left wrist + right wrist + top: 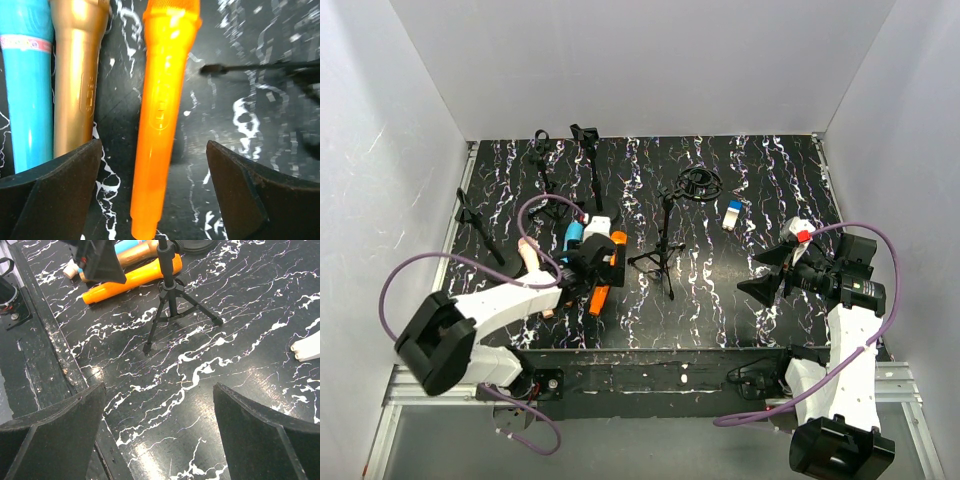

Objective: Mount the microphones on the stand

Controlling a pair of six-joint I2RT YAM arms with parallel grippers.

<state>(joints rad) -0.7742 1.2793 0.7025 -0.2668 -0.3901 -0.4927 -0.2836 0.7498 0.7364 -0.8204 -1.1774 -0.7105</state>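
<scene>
Spread left fingers (50, 195) flank the orange microphone (162, 115).

Microphones (165, 100) side by side on table (740, 330), left of tripod stand (665, 250) (block (733, 213) beyond, right)

I am working in what is looking like a robotics lab cell: plain white panels (650, 60) are boxing in my black marbled counter (740, 300), purple cables (440, 256) are looping over it, and bare aluminium rails (910, 373) are framing its near edge.
</scene>
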